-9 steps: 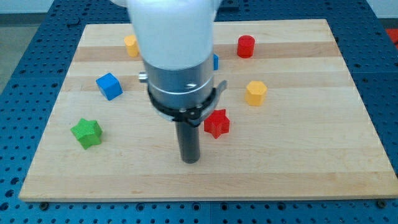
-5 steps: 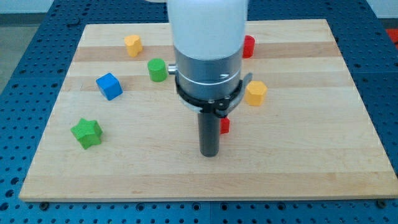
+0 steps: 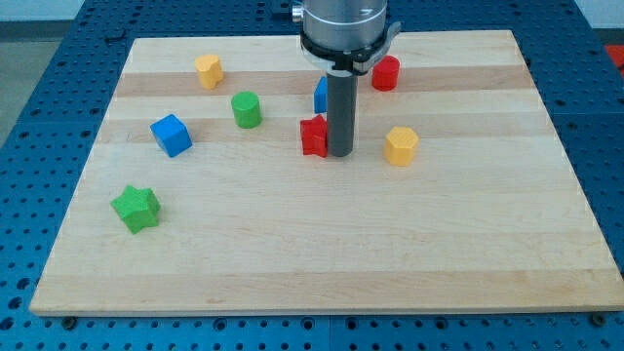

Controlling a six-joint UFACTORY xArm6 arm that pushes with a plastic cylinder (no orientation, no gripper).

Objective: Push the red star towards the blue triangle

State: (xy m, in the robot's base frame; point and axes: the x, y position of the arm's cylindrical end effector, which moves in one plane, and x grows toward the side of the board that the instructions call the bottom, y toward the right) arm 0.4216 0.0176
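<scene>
Wooden tabletop, mid-board: my tip sits against right side of red star, touching or nearly so. No jaws on this rig, only rod. Blue triangle just above star, partly hidden behind rod. Red cylinder upper right; yellow hexagon block right of tip.

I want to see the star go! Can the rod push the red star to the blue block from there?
Probably not. My tip sits right beside the red star, on its right, and the blue block lies just above the star with nothing between.
</scene>
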